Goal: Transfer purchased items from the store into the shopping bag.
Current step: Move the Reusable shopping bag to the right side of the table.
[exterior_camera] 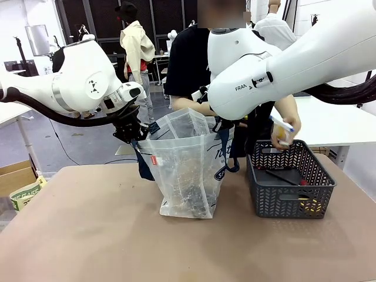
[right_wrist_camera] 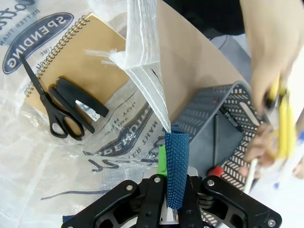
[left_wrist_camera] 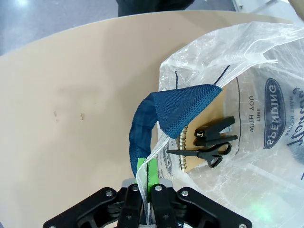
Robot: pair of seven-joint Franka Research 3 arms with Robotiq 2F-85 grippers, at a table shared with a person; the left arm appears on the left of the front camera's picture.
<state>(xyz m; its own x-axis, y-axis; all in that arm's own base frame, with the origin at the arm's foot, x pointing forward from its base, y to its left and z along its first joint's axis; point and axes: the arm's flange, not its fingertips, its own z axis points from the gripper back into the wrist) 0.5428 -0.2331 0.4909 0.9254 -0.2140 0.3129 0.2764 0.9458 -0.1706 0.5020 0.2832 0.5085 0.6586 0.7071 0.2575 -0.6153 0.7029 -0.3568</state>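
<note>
Your main risk is the mouth of the shopping bag (exterior_camera: 188,170) collapsing. The plastic is thin and slick, so if either side slides out of its pinch, the rim would fold over. That matters most if the person's hand (exterior_camera: 286,130), holding pen-like items (exterior_camera: 282,124) above the mesh basket (exterior_camera: 288,202), comes across to drop them in. Pulling the 2 sides apart too hard could instead tear the film or drag the light bag along the desk (exterior_camera: 82,235).

The left hand (left_wrist_camera: 145,178) is clamped on the bag's rim beside the navy strap (left_wrist_camera: 161,114). The right hand (right_wrist_camera: 172,190) is clamped on the other strap. The bag stands on the desk between them, open below both, with the basket just beside it. A notebook (right_wrist_camera: 71,61), scissors (left_wrist_camera: 204,154) and stapler (left_wrist_camera: 216,130) lie inside.
</note>
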